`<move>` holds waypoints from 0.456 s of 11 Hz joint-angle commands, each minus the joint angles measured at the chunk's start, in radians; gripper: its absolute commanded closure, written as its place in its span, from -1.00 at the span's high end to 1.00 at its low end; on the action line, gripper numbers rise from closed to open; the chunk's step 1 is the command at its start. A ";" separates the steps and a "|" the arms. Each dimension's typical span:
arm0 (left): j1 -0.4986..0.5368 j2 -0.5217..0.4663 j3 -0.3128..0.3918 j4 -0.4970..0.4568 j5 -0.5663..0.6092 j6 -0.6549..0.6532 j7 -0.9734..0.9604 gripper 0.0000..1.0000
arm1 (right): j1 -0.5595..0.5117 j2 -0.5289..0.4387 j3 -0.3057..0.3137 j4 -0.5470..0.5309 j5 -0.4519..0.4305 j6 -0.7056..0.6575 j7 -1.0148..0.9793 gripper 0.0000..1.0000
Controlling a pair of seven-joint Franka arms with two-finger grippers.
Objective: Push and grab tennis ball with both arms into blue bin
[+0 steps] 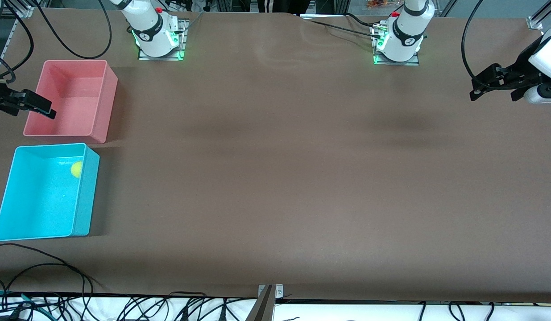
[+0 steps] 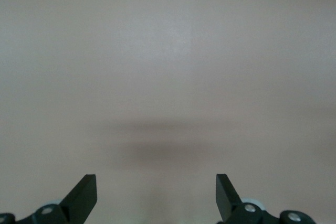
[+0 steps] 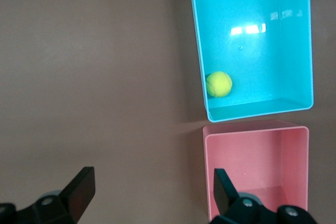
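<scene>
The tennis ball (image 1: pixel 76 169) lies inside the blue bin (image 1: pixel 85 196), against the wall that faces the table's middle and near the end next to the pink bin. In the right wrist view the tennis ball (image 3: pixel 219 84) rests on the floor of the blue bin (image 3: pixel 294 35). My right gripper (image 1: pixel 50 110) is open and empty, up in the air over the pink bin's outer edge; its jaws (image 3: pixel 152 182) stand wide apart. My left gripper (image 1: pixel 476 87) is open and empty, raised over the left arm's end of the table, with only bare table under it (image 2: pixel 156 182).
An empty pink bin (image 1: pixel 103 107) stands beside the blue bin, farther from the front camera; it also shows in the right wrist view (image 3: pixel 294 166). Both arm bases stand along the table's back edge. Cables lie along the front edge (image 1: pixel 56 267).
</scene>
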 commanded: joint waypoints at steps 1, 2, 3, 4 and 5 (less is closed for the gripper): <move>-0.012 0.023 -0.002 0.045 0.009 -0.024 -0.009 1.00 | 0.018 -0.035 -0.026 -0.053 -0.009 0.038 0.023 1.00; -0.010 0.024 -0.002 0.056 0.010 -0.024 -0.007 1.00 | 0.026 -0.052 -0.026 -0.047 -0.008 0.038 0.022 1.00; -0.010 0.024 0.000 0.056 0.010 -0.024 -0.007 1.00 | 0.035 -0.072 -0.023 -0.048 -0.010 0.035 0.022 1.00; -0.010 0.024 0.000 0.058 0.010 -0.024 -0.006 1.00 | 0.037 -0.081 -0.023 -0.048 -0.010 0.030 0.019 1.00; -0.010 0.024 0.000 0.053 0.010 -0.024 -0.006 1.00 | 0.038 -0.081 -0.023 -0.048 -0.010 0.027 0.014 1.00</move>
